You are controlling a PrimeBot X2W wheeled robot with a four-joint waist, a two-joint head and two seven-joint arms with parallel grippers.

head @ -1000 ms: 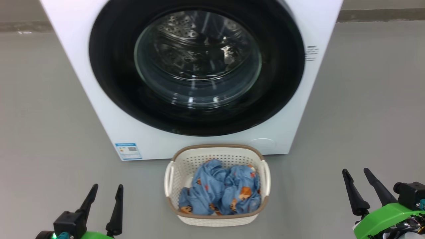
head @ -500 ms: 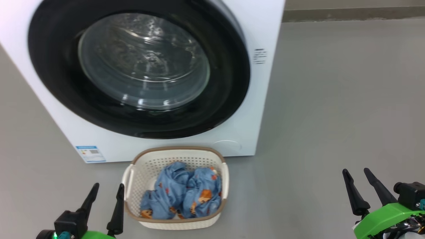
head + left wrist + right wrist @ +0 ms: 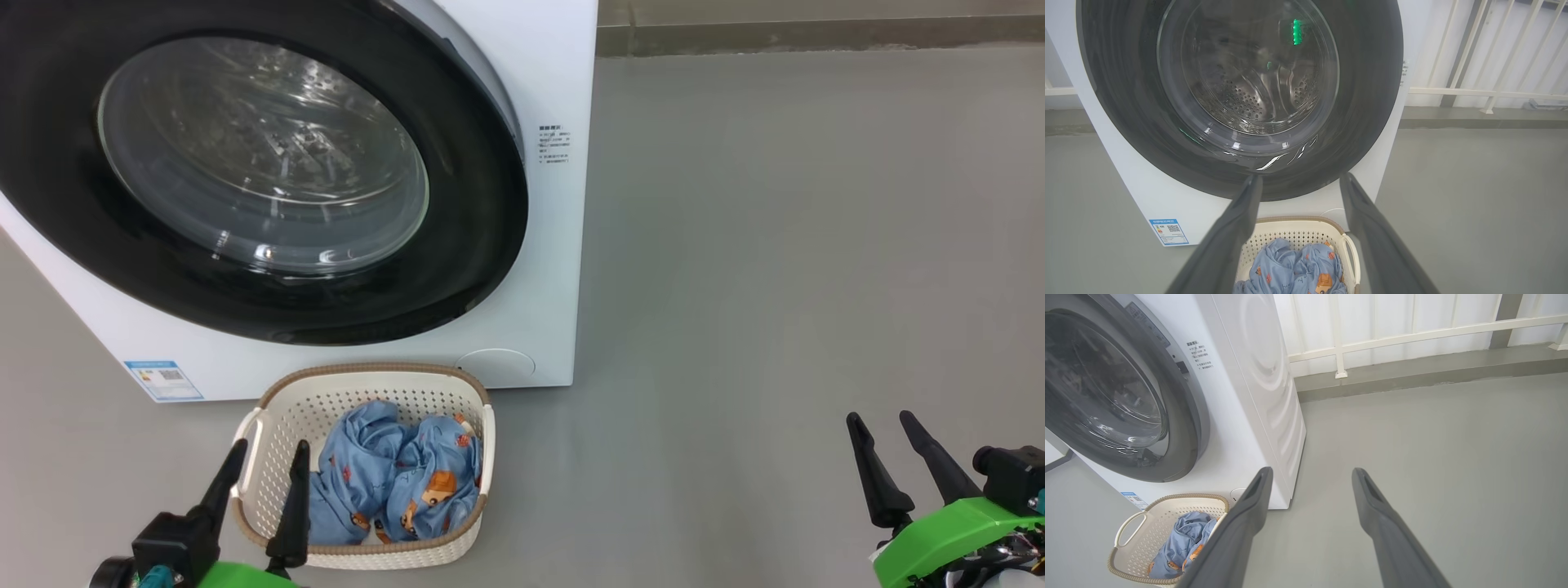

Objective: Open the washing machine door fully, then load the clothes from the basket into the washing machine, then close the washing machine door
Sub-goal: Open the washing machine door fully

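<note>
Black fingers of my left gripper [image 3: 270,449] stand spread and empty, low at the left, drawn across the near-left side of the basket [image 3: 367,371]. My right gripper [image 3: 882,425] is likewise spread, holding nothing, over bare grey floor [image 3: 775,286]. The clothes [image 3: 392,482] lie heaped in the basket, just in front of the washing machine [image 3: 555,245]. Over the last second the whole scene has slid leftward: my base has moved right, and the things themselves have not moved. The washing machine door [image 3: 473,204] looks shut, so opening is yet to begin. I judge I am squaring up to its right edge.
</note>
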